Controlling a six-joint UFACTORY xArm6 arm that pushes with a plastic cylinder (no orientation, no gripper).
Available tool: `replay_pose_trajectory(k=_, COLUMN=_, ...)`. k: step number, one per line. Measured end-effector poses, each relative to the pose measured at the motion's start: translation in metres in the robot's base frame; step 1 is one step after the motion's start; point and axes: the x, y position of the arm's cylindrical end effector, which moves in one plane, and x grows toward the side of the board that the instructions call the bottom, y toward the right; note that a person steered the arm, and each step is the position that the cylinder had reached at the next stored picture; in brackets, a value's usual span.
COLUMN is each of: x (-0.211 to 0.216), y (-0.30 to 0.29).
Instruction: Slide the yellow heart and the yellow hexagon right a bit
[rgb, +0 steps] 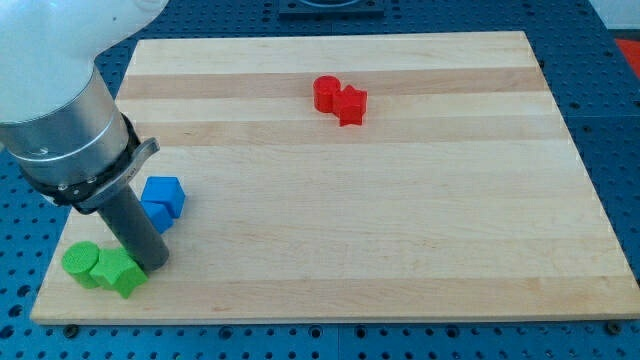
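Note:
No yellow heart and no yellow hexagon show anywhere in the camera view; the big arm body covers the middle of the board's left edge. My dark rod comes down at the lower left and my tip rests on the board. It is just right of a green block of unclear shape, touching it or nearly so. A green cylinder sits against that block's left side. Two blue blocks sit just above the tip: a blue cube and a second blue block, partly behind the rod.
A red cylinder and a red star-like block touch each other near the top middle of the wooden board. The board's bottom edge and left edge are close to the tip.

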Motion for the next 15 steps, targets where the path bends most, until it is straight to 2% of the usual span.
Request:
replay_pose_trajectory(k=3, x=0.0, y=0.009)
replay_pose_trajectory(k=5, x=-0.011, y=0.075)
replay_pose_trajectory(k=6, x=-0.032, y=0.115)
replay_pose_trajectory(k=7, x=-0.072, y=0.126)
replay_pose_trajectory(k=10, x=-0.205, y=0.048)
replay_pose_trajectory(k=12, x=-0.29, y=-0.035)
replay_pose_trajectory(k=13, x=-0.299, y=-0.087)
replay_pose_trajectory(k=14, x=-0.277, y=-0.11)
replay_pose_trajectory(k=15, x=-0.233, y=-0.114)
